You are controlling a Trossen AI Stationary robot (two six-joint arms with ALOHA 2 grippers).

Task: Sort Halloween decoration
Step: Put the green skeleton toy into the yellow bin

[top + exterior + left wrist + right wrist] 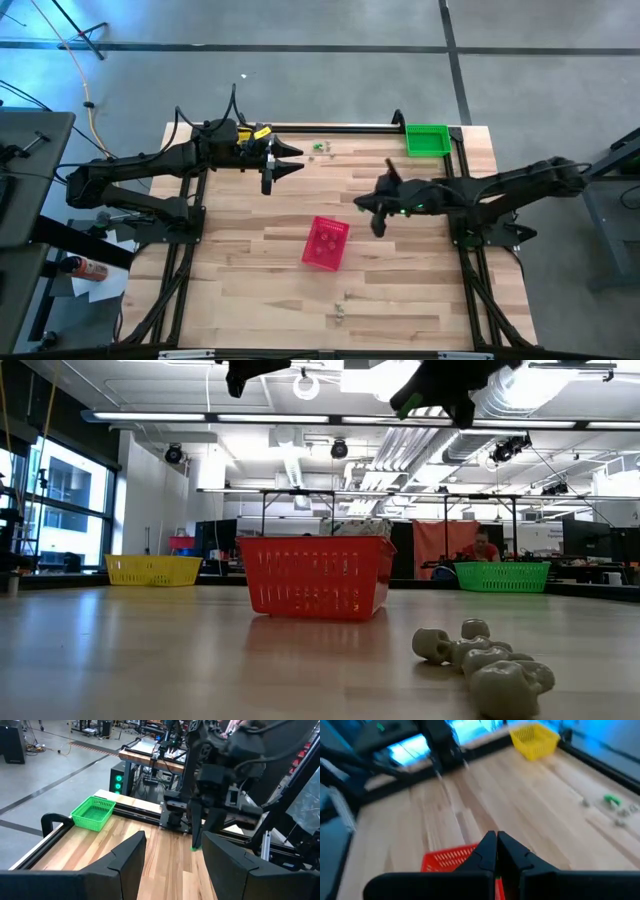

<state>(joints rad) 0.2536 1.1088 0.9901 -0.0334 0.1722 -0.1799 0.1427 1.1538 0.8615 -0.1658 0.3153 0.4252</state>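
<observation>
While both arms hang above the wooden table, the scene reads from the near edge to the far one.

Near trinkets: pale, bone-shaped pieces lie at the lower right of the low view; in the high view they are small specks near the bottom centre of the table.
Pink basket: centre of the table, tilted; red-looking in the low view.
Right gripper: right of centre, just beyond the pink basket's upper right corner, fingers pressed together with a small green piece visible at their tips.
Left gripper: upper left of centre, fingers spread apart and empty.
Far trinkets: green and pale pieces lie near the table's top edge, between the left gripper and the green basket.
Green basket: upper right corner of the table.
Yellow basket: far corner in the right wrist view; mostly hidden by the left arm in the high view.
</observation>
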